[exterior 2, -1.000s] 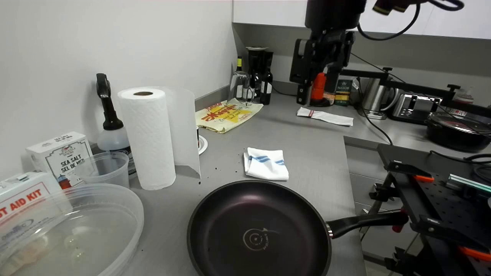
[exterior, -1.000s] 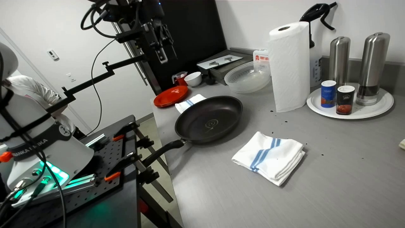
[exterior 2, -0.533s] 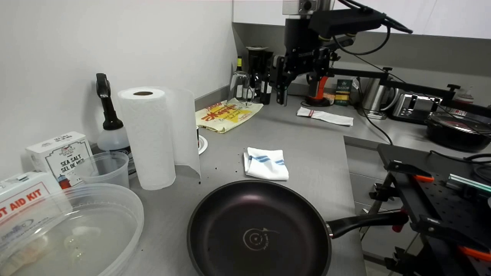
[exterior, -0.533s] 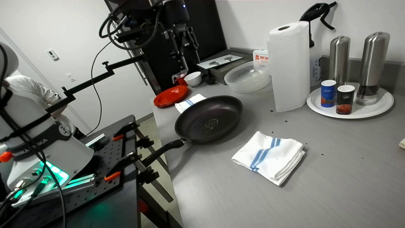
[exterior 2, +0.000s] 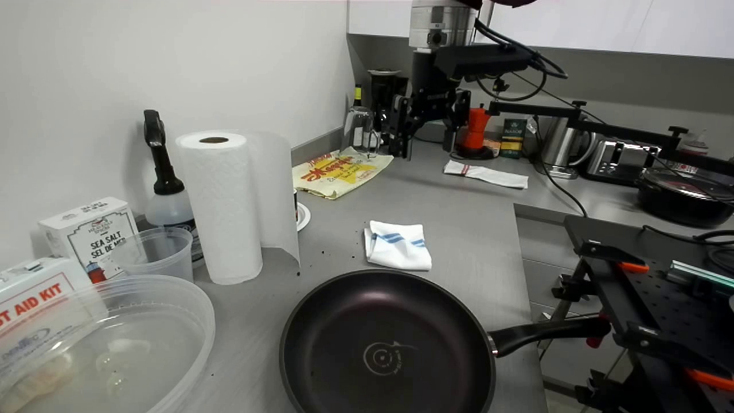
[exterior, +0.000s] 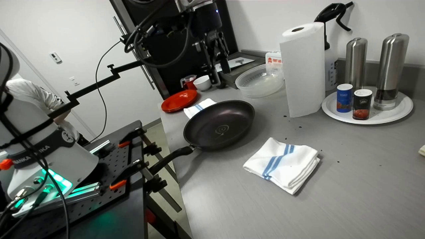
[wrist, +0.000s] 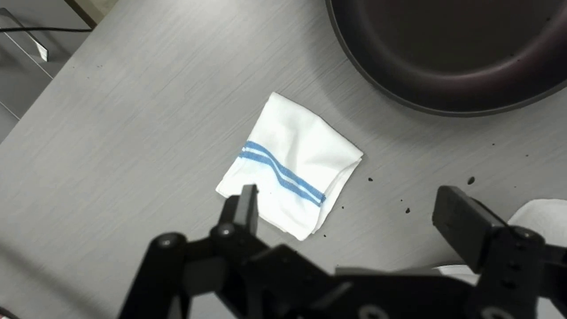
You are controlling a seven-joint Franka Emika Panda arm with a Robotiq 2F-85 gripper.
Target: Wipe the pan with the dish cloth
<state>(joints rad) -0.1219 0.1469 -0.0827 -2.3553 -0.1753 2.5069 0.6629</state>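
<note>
The gripper is hanging over the counter, fingers spread wide.
I'm reading "SEA SALT" on a box; the dish cloth is lying near the pan, its handle jutting past the counter's edge.

The dish cloth is white, crossed by a pair of blue stripes. The frying pan shows charcoal-black inside, with a faint plum sheen and a pale ringed emblem in the middle; its handle is plain black. The countertop looks brushed grey, finely streaked. I also see glossy orange-red plates, a white paper towel roll and a mostly black gripper.
</note>
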